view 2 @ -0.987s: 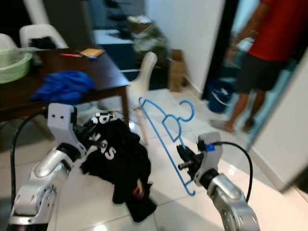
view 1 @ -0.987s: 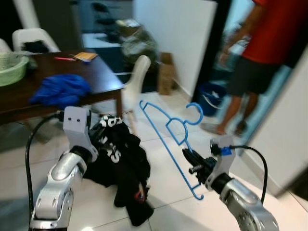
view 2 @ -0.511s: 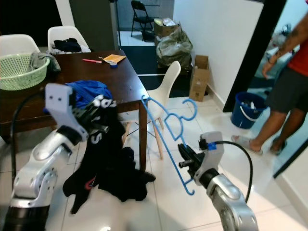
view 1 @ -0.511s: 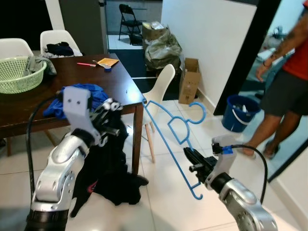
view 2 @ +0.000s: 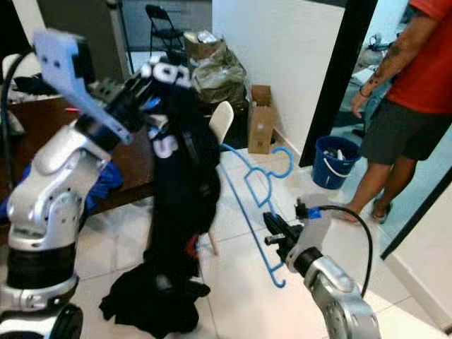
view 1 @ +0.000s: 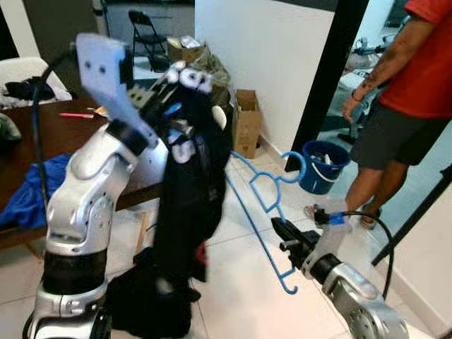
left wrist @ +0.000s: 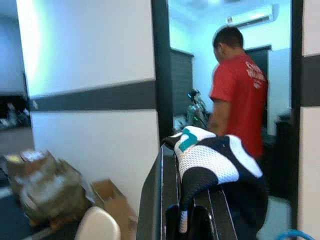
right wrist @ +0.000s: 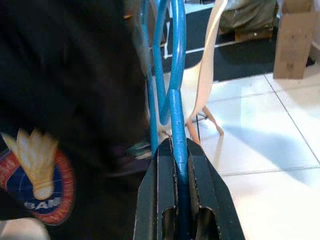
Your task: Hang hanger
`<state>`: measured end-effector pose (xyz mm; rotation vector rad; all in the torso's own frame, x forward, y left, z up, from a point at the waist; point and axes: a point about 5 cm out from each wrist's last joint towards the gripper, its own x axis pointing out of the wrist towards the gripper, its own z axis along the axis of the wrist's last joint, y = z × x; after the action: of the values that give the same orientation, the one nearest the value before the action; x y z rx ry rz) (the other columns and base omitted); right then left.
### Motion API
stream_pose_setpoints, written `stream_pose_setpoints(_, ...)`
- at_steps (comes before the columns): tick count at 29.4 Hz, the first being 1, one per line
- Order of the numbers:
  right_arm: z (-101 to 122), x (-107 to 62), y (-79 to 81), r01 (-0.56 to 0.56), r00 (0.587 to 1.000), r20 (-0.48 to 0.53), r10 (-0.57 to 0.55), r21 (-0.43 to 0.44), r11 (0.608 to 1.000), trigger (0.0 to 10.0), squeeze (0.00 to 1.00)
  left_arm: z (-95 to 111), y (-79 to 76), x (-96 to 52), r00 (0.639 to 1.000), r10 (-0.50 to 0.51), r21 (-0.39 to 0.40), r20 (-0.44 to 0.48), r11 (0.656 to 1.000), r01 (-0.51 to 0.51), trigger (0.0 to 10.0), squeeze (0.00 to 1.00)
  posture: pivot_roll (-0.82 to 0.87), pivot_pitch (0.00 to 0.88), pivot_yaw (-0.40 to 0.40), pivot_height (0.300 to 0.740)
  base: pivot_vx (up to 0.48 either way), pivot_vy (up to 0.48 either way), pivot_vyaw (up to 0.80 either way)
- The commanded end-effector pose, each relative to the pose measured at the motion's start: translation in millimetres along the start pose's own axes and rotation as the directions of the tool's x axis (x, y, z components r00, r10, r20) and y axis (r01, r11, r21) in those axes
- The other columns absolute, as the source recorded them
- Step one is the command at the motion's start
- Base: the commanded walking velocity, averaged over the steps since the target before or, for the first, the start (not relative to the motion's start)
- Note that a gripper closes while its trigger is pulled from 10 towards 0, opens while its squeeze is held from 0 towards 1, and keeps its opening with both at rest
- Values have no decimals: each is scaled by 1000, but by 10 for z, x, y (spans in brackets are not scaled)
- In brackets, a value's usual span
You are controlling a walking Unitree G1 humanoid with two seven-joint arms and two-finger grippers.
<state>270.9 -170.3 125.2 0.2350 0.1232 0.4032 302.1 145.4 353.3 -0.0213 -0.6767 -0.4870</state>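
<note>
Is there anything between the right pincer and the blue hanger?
Nothing visible. The right pincer is already shut on the blue hanger near its lower end, while the left pincer holds the black garment up beside it.

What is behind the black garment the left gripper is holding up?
Behind the black garment, held by the left gripper, part of a white chair and the dark table show. The chair's seat is covered. The blue hanger hangs beside it.
</note>
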Motion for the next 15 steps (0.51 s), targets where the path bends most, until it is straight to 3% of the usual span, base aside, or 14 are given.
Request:
stream_pose_setpoints(1,-9,12,39,-14,1000,1,14,-7,1000,10000,0,270,406,24,987,146,127,71,980,-154,10000,0,29,0,-59,740,480,0,0)
stream_pose_setpoints(4,-9,12,39,-14,1000,1,14,-7,1000,10000,0,270,406,24,987,146,127,71,980,-154,10000,0,29,0,-59,740,480,0,0)
stream_pose_setpoints(5,-11,14,45,-15,1000,0,15,-9,1000,10000,0,394,611,18,970,222,194,101,952,-238,10000,0,29,0,-58,740,480,0,0)
stream_pose_setpoints(7,-11,14,45,-15,1000,0,15,-9,1000,10000,0,394,611,18,970,222,194,101,952,-238,10000,0,29,0,-58,740,480,0,0)
stream_pose_setpoints(8,-10,13,50,-16,1000,0,16,-8,1000,10000,0,502,762,1,951,279,236,130,923,-303,10000,0,30,0,-58,740,480,0,0)
stream_pose_setpoints(10,-4,6,62,-29,1000,-1,29,-22,999,10000,0,804,1100,-83,891,407,348,202,820,-454,10000,0,30,0,-60,740,480,0,0)
stream_pose_setpoints(12,-4,6,62,-29,1000,-1,29,-22,999,10000,0,804,1100,-83,891,407,348,202,820,-454,10000,0,30,0,-60,740,480,0,0)
stream_pose_setpoints(13,1,-3,65,-35,999,0,35,-36,999,10000,0,933,1215,-140,857,457,381,237,768,-515,10000,0,32,0,-59,740,480,0,769)
stream_pose_setpoints(14,1,-3,65,-35,999,0,35,-36,999,10000,0,933,1215,-140,857,457,381,237,768,-515,10000,0,32,0,-59,740,480,0,769)
stream_pose_setpoints(15,8,-10,77,-45,999,5,45,-47,998,10000,0,1036,1301,-204,826,498,413,264,716,-563,10000,0,31,0,-57,740,480,0,763)
